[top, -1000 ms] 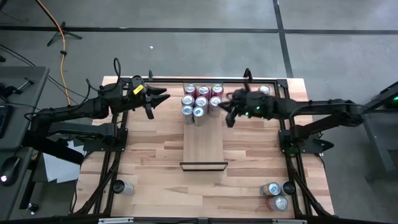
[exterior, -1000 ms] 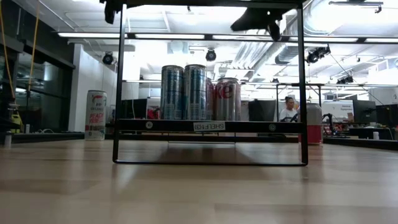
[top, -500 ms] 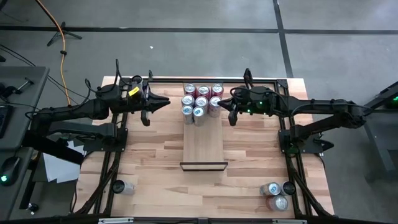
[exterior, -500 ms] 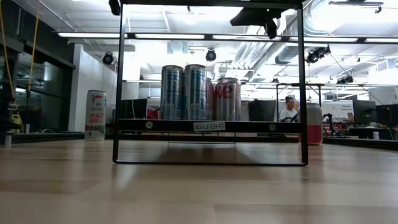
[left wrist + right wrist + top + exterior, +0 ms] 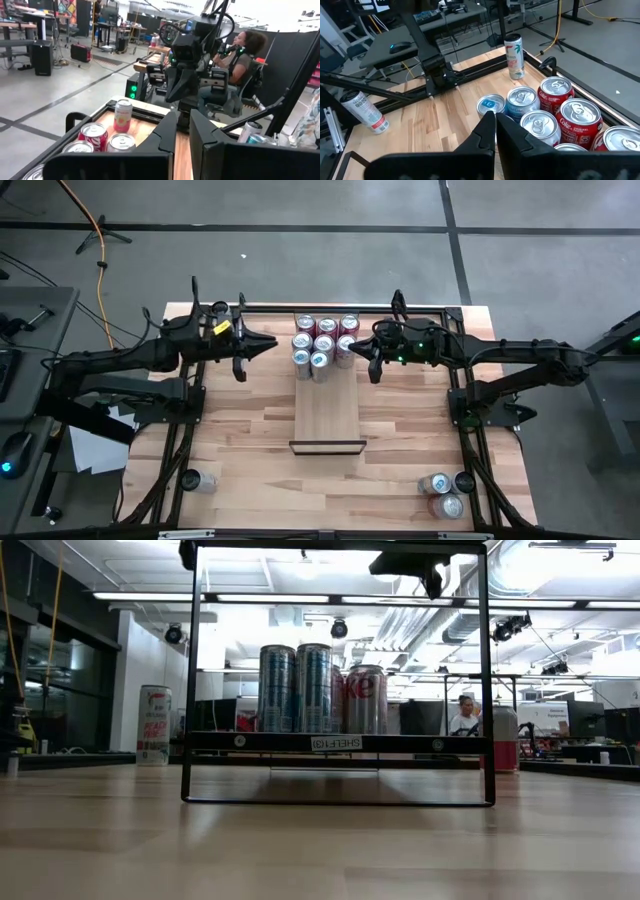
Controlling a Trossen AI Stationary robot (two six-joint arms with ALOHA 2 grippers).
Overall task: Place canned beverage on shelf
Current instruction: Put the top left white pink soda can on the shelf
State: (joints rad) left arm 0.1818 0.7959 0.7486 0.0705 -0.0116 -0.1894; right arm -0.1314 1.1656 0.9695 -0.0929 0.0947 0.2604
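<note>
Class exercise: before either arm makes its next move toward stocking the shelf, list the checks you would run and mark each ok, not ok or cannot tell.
1. Left gripper empty, shut: ok.
2. Right gripper empty, shut: ok.
3. Both grippers clear of the stocked cans: ok.
4. Free space on the shelf in front of the stocked cans: ok.
5. Spare cans available, three at the table's near right corner: ok.
6. A gripper open for the next pick: not ok.

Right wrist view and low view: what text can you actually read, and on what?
"Coke" and "ORIGINAL TASTE": lid rim of the red cola can in the cluster.
"SHELF": small white label on the dark front strip of the light wood shelf; what follows is unreadable.
Tall white can: red print, too blurred to read.
</note>
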